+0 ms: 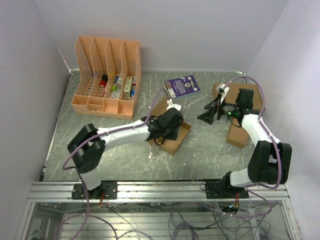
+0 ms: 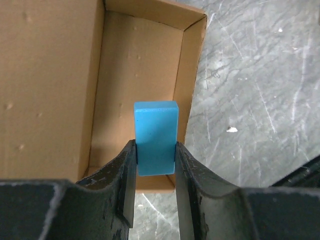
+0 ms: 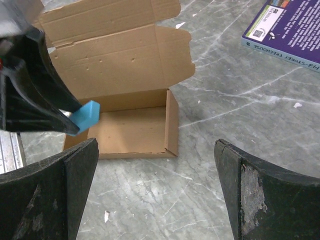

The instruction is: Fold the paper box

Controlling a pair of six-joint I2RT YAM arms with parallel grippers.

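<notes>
The paper box (image 1: 181, 134) lies mid-table as an open brown cardboard tray (image 3: 130, 127) with its lid flap (image 3: 115, 55) spread flat behind it. My left gripper (image 2: 155, 150) is shut on a small blue block (image 2: 156, 135) and holds it just above the tray's inside (image 2: 135, 65). In the right wrist view the blue block (image 3: 85, 116) hangs at the tray's left end. The left gripper (image 1: 167, 125) covers part of the box from above. My right gripper (image 1: 209, 114) stands wide open over bare table (image 3: 155, 160), right of the box, holding nothing.
A purple book (image 1: 182, 85) lies behind the box. A peach desk organizer (image 1: 106, 75) with small items stands at the back left. Brown cardboard cartons (image 1: 239, 132) sit at the right edge under the right arm. Walls close in the table on three sides.
</notes>
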